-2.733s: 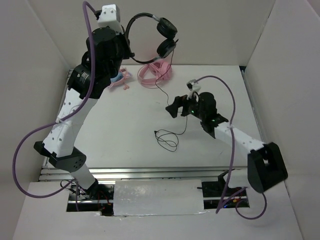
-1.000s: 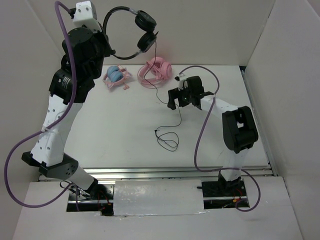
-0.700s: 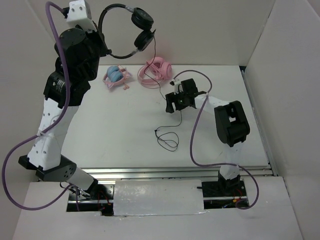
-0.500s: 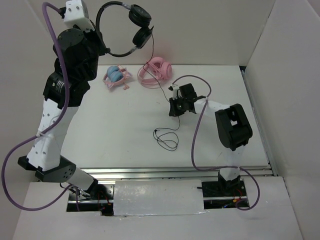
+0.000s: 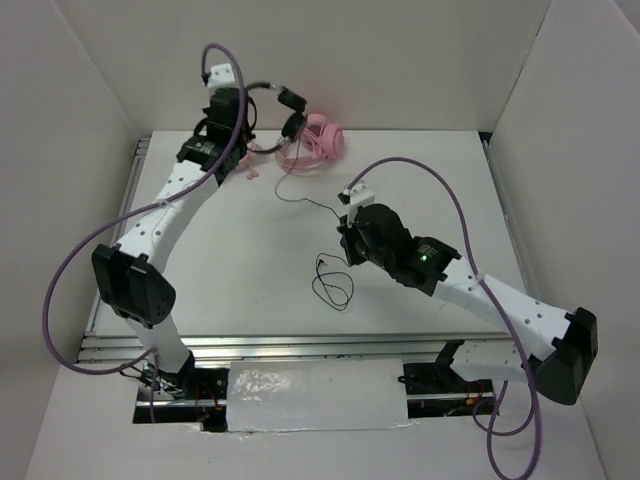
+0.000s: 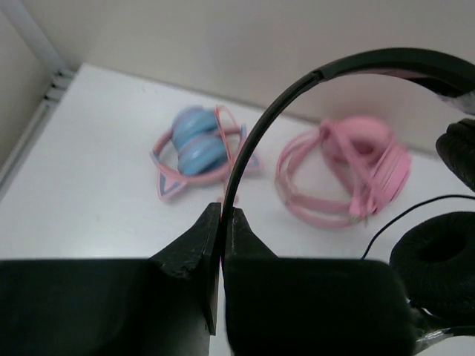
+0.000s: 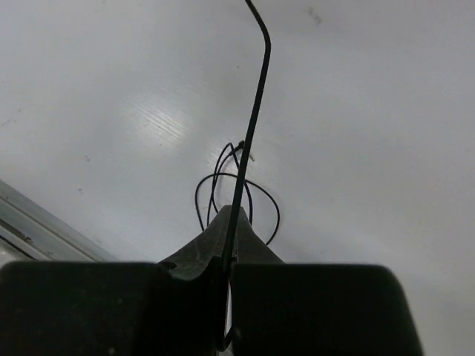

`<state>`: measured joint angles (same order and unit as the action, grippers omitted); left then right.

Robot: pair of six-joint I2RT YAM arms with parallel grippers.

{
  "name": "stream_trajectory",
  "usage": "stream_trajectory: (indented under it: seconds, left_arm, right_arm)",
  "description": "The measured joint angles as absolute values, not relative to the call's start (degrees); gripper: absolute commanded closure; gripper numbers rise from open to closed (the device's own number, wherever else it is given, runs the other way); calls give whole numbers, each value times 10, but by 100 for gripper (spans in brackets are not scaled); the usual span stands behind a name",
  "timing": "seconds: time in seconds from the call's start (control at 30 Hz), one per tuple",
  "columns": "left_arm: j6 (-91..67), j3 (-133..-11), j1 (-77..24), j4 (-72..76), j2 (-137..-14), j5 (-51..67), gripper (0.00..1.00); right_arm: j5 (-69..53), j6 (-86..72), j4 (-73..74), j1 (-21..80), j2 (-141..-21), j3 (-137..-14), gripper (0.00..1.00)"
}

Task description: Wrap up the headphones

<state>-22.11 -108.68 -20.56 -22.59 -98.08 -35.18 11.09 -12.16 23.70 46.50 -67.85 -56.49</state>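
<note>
The left hand [image 6: 222, 216] grips the band of the black headphones [image 6: 349, 65], raised over the far end of the surface [image 5: 220, 270] near the pink headphones [image 6: 345, 174]. The right hand [image 7: 228, 226] is clamped on their cable [image 7: 256, 104], whose end lies coiled below.

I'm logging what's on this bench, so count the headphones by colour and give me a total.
Black headphones: 1
All-pink headphones: 1
Pink headphones with blue earcups: 1
Total: 3
</note>
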Motion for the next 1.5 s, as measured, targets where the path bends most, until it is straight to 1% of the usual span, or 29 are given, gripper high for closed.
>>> stream_trajectory:
  seconds: [0.17, 0.27, 0.43, 0.67, 0.8, 0.97, 1.07, 1.3, 1.5]
  left_arm:
    - [-208, -931, -225, -161, -1007, -303, 100]
    - [-177, -833, -249, -96, -996, -252, 100]
    - [-132, -684, -283, -10, -926, -147, 100]
    - [-76, -574, -296, 87, -831, -36, 100]
    - [-43, -508, -317, 95, -758, 13, 100]
    - [-27, -436, -360, 91, -664, 75, 100]
    - [-28, -406, -386, 90, -614, 96, 100]
    - [-32, -376, -424, 81, -531, 114, 100]
    - [-34, -376, -445, 64, -509, 100, 100]
  right_arm:
    - [222, -93, 308, 546, -660, -691, 100]
    - [257, -55, 323, 557, -667, -761, 100]
    - [276, 15, 329, 519, -688, -834, 100]
    - [263, 92, 332, 446, -716, -868, 100]
    - [236, 115, 324, 372, -729, -873, 100]
    - [148, 117, 314, 241, -771, -916, 100]
    - [103, 112, 295, 186, -810, -943, 100]
    - [-6, 62, 282, 96, -900, -948, 100]
    - [-114, 28, 238, 54, -922, -889, 100]
